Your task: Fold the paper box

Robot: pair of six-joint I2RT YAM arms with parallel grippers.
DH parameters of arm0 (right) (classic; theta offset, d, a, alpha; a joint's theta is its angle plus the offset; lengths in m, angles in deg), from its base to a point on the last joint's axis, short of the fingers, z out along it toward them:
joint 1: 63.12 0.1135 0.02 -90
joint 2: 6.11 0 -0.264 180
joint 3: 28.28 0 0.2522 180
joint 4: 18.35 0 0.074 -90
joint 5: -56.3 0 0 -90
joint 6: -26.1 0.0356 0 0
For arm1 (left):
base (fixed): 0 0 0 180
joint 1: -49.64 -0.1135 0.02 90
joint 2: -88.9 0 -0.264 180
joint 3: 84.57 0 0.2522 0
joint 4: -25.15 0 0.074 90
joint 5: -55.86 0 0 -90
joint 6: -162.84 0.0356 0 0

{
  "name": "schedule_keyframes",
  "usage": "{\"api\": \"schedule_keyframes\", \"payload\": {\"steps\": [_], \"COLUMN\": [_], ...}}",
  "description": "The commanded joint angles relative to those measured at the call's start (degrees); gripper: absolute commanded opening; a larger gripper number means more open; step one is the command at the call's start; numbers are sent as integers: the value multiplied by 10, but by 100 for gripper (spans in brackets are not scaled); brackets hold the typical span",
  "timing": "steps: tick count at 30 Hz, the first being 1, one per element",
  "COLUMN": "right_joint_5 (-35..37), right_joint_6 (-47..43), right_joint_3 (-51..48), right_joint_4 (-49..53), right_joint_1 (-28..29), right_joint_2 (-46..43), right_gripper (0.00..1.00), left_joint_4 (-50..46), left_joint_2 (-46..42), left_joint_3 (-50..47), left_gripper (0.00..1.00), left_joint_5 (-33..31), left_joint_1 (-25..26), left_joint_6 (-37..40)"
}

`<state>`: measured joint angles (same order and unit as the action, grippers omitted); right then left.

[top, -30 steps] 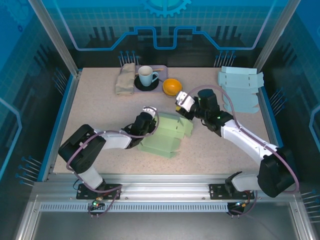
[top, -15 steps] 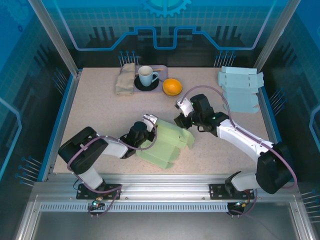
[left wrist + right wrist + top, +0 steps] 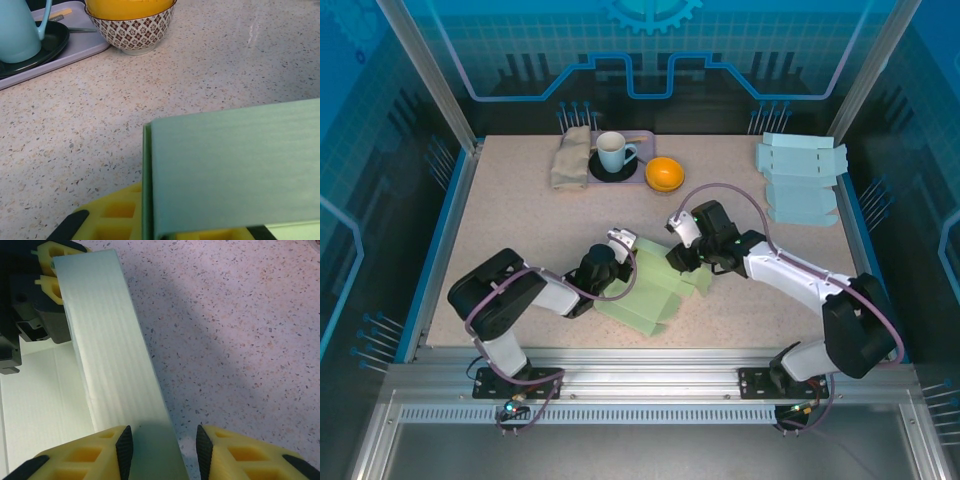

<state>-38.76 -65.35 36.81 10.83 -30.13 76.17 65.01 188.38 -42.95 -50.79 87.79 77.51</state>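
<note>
Paper box (image 3: 653,288) lies mid-table, slightly near of centre, a pale green blank part-folded, with one long wall panel raised along its far side. Left end effector (image 3: 623,248) is at the left end of that panel, nearly closed, pinching the thin board between its yellow fingers (image 3: 116,220). In the left wrist view the panel's face stands just ahead, with the patterned bowl (image 3: 131,31) well beyond it. Right end effector (image 3: 162,442) sits at the other end, jaws part-open astride the panel. One pad is against the board and a sliver of table (image 3: 250,340) shows at the other, so it does not look clamped. Step in hand, as I read it: raising and creasing this wall. To do it well, I would have the left pinch act as the anchor and not twist. The right end would close gently on the edge before pushing, then roll the panel over along the scored line and not drag it sideways. The board is light and springy, so uneven pressure could bow the wall or skid the whole box across the table.
</note>
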Motion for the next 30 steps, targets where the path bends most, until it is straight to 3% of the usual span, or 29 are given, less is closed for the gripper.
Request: {"api": "schedule_keyframes", "payload": {"steps": [1, 9, 18, 23, 26, 30], "right_joint_5": [-6, -10, -5, 17, 19, 34], "right_joint_6": [0, -9, -5, 7, 20, 43], "right_joint_3": [1, 8, 11, 2, 5, 36], "right_joint_4": [25, 34, 35, 15, 9, 40], "right_joint_1": [4, 1, -11, -12, -13, -12], "right_joint_2": [30, 37, 34, 17, -7, -38], "right_gripper": [41, 40, 39, 39, 41, 43], "left_joint_4": [-17, -48, -81, -120, -134, -216], "left_joint_2": [22, 43, 67, 70, 61, 34], "left_joint_3": [-2, 17, 40, 54, 56, 87], "left_gripper": [15, 24, 0, 0, 0, 0], "left_joint_5": [20, 6, -110, -143, -132, -132], "left_joint_1": [7, 7, 7, 8, 8, 8], "left_joint_6": [-1, -9, -16, -36, -48, -99]}}
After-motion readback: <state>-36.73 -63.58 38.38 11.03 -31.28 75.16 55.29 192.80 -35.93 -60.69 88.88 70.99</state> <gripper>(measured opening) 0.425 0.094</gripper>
